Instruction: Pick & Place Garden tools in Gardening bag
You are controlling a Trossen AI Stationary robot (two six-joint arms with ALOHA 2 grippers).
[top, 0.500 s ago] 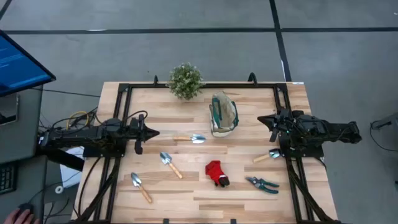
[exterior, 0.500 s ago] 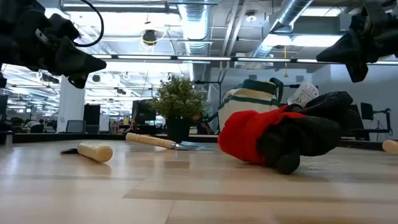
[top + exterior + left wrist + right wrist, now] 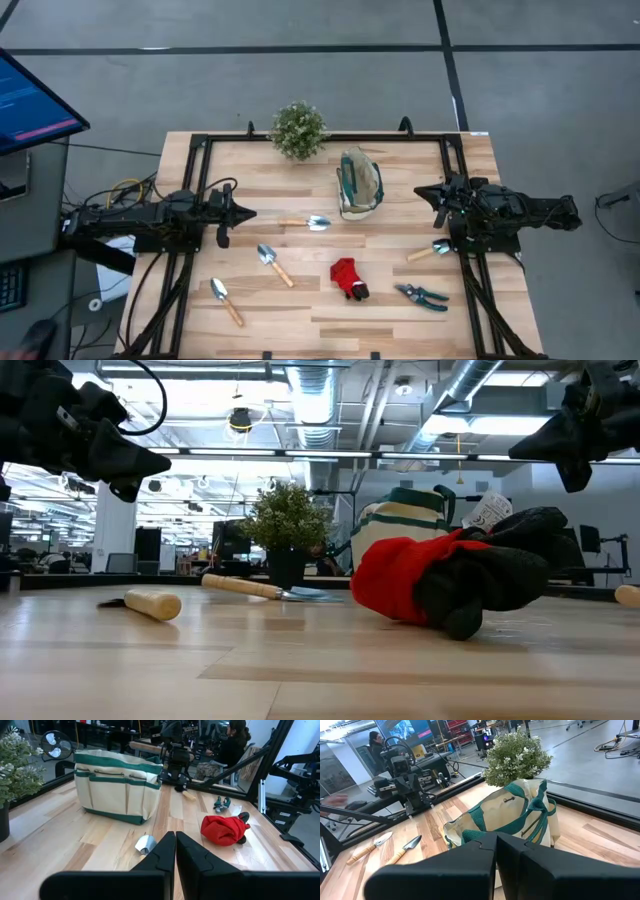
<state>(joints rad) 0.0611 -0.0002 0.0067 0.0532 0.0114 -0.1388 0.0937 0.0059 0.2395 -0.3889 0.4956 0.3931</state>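
A red-and-black glove (image 3: 450, 585) lay near on the surface (image 3: 300, 670), with a trowel (image 3: 262, 589), plant (image 3: 288, 520) and bag (image 3: 410, 515) farther back.

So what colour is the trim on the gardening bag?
Teal green on beige canvas, clearest in the left wrist view: gardening bag.

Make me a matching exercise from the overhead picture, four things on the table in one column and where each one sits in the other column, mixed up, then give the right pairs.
Things:
1. potted plant
2. gardening bag
3. glove
4. pruning shears

Places:
A. near the front edge, under the right arm
B. at the back edge of the table
C. middle of the table, toward the front
D. just right of centre, toward the back

Pairs: 1-B, 2-D, 3-C, 4-A
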